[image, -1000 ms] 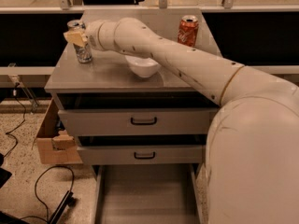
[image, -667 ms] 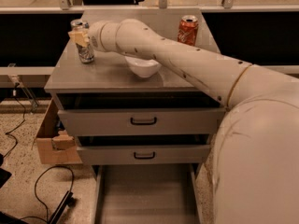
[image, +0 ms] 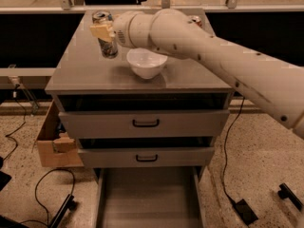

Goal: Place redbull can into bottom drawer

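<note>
The desk (image: 80, 75) is in mid-view; near its back-left corner the gripper (image: 104, 32) clasps the slim silver-blue can (image: 109, 49).

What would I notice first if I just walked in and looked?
The big white robot arm stretching across the grey cabinet top, with its gripper at the redbull can near the back left corner. Then the white bowl just beside it, and the bottom drawer standing open below.
</note>
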`<state>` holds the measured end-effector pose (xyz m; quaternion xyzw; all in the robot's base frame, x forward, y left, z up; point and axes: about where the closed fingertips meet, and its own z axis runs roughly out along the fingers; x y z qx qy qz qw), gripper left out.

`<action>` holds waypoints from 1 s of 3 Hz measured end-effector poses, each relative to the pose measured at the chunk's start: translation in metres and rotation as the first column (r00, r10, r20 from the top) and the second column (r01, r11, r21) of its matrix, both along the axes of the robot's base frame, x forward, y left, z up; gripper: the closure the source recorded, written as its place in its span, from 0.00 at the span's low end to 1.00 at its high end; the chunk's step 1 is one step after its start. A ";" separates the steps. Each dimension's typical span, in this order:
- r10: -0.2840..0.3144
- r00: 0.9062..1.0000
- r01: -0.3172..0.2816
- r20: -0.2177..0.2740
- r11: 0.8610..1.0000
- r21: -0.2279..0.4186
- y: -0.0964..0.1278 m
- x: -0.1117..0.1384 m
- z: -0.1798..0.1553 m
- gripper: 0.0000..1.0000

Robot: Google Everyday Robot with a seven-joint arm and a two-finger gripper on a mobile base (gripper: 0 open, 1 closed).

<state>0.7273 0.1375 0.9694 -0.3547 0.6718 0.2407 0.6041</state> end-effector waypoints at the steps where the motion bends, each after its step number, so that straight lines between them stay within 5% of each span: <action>1: 0.019 1.000 -0.019 0.012 1.000 -0.014 -0.037 -0.040 0.018 1.00; 2: 0.100 0.995 -0.100 0.010 0.995 0.015 -0.056 -0.078 0.017 1.00; 3: 0.207 0.977 -0.210 0.043 0.974 0.087 -0.087 -0.110 0.013 1.00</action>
